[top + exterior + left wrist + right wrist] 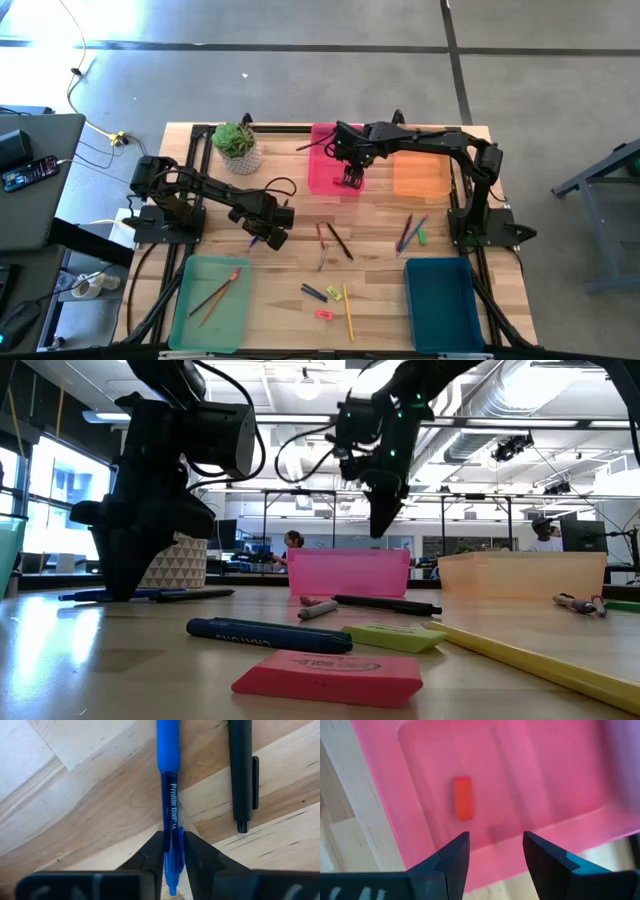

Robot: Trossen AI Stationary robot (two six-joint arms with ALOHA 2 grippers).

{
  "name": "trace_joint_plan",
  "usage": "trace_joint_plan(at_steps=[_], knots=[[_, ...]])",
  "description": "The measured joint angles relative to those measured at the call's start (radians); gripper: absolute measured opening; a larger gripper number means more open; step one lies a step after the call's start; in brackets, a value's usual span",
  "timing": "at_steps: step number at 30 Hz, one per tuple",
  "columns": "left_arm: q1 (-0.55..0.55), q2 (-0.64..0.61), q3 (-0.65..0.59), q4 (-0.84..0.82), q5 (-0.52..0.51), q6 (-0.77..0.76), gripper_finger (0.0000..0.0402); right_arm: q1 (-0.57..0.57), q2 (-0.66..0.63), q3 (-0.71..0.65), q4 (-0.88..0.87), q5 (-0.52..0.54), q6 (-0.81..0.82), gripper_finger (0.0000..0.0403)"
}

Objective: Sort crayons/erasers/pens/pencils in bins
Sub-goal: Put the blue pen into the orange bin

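My left gripper (172, 839) is down at the table's left middle (272, 238), shut on a blue pen (168, 780). A black pen (243, 770) lies flat on the wood beside it. My right gripper (494, 851) is open and empty above the pink bin (330, 160) at the far middle. A red eraser (463, 797) lies on the bin's floor. The light green bin (210, 290) at the near left holds two pencils (218, 296). The orange bin (420, 172) is next to the pink one. The teal bin (438, 290) is at the near right. My left gripper pinches the blue pen's clear barrel (171, 822) between its two fingers, near the clip end. The fingers come from above, pointing down, one on each side of the barrel. In the low view the pen (105, 596) lies level at the tabletop.
A potted plant (238, 145) stands at the far left. Pens (338, 240) lie mid-table, more sticks (410, 232) by the orange bin. A yellow pencil (348, 312), a pink eraser (324, 314), a yellow-green eraser (334, 294) and a dark stick (313, 292) lie near the front edge.
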Motion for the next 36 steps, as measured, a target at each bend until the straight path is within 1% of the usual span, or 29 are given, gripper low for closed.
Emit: trace_joint_plan(at_steps=[3,6,10,14,17,20,23,27,32,36], knots=[[0.000,-0.001,0.001,-0.005,-0.007,0.001,0.0024,-0.006,-0.028,0.033,-0.010,0.013,-0.024,0.0177],[0.000,-0.001,0.001,-0.006,-0.012,0.024,0.0019,-0.020,-0.082,0.034,-0.009,0.012,-0.029,0.0177],[0.000,-0.011,-0.001,-0.005,-0.017,0.049,0.0017,-0.040,-0.173,-0.001,-0.003,0.012,-0.019,0.0177],[0.005,-0.043,-0.007,0.004,-0.022,0.070,0.0016,-0.048,-0.261,-0.046,0.007,-0.036,0.023,0.0177],[0.013,-0.075,-0.008,0.025,-0.036,0.073,0.0013,-0.040,-0.324,-0.095,0.035,-0.042,0.057,0.0177],[0.023,-0.108,-0.008,0.025,-0.038,0.078,0.0013,-0.027,-0.384,-0.150,0.056,-0.056,0.104,0.0177],[0.031,-0.151,-0.006,0.028,-0.038,0.078,0.0013,-0.008,-0.437,-0.206,0.092,-0.094,0.159,0.0177],[0.042,-0.212,-0.006,0.036,-0.037,0.089,0.0013,0.026,-0.492,-0.280,0.169,-0.122,0.238,0.0177],[0.048,-0.295,-0.006,0.099,-0.037,0.089,0.0013,0.082,-0.509,-0.327,0.231,-0.123,0.321,0.0177],[0.048,-0.353,-0.005,0.209,-0.038,0.098,0.0013,0.135,-0.504,-0.328,0.273,-0.123,0.355,0.0177]])
